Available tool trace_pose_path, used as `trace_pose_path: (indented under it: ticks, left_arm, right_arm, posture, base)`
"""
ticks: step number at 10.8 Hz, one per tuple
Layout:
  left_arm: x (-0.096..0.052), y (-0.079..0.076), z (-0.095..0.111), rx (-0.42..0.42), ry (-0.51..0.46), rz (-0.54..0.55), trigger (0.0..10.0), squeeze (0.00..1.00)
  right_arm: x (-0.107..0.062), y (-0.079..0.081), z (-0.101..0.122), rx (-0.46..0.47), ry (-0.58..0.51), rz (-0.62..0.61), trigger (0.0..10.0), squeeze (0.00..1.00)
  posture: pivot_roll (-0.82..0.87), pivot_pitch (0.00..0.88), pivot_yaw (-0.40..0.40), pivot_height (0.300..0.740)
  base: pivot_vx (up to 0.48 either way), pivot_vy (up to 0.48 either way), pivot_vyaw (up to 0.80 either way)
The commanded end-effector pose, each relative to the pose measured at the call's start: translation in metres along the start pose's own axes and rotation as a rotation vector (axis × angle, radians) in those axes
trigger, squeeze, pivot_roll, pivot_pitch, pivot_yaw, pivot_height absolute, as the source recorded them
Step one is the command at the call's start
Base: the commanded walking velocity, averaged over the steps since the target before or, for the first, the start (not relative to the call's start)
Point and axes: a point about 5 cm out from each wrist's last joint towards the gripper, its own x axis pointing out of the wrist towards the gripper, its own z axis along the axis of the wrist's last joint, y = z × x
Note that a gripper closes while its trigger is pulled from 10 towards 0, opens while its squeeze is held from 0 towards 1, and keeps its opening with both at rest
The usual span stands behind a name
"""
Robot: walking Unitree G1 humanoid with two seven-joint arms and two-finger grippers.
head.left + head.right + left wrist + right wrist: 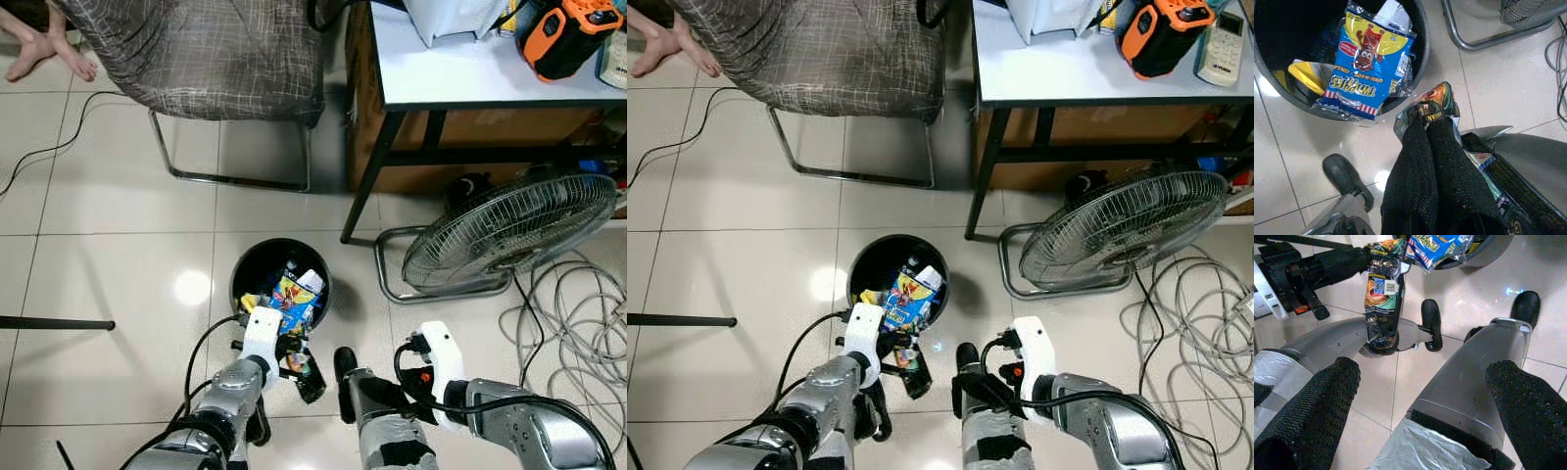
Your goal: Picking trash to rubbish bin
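Pinching a dark snack wrapper (1382, 293) in my left gripper (1431, 128), fingers pressed together on its top, long axis hanging down. Black rubbish bin (323, 284) lies just ahead; left arm nearer. Right gripper (1420, 382) spread, idle.

The blue-and-yellow foil snack packet (1367, 63) in the round black bin (1420, 54) reads "TWIGGIES", seen upside down; other print is illegible.
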Motion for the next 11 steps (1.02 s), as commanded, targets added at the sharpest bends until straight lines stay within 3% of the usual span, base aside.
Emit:
trace_pose_path:
  ticks: [1,11]
  left_arm:
    - [-0.004,-0.001,-0.019,-0.004,0.058,0.007,10.0,0.0]
    - [-0.002,0.019,0.014,-0.021,-0.087,0.137,10.0,0.0]
  right_arm:
    - [-0.001,0.001,-0.011,0.026,0.038,0.011,10.0,0.0]
    - [-0.003,0.009,-0.014,0.021,0.041,0.023,10.0,0.0]
  posture:
    - [-0.32,0.433,-0.018,0.74]
    - [-0.33,0.451,-0.024,0.74]
  base:
    - [0.0,0.0,0.0]
    - [0.0,0.0,0.0]
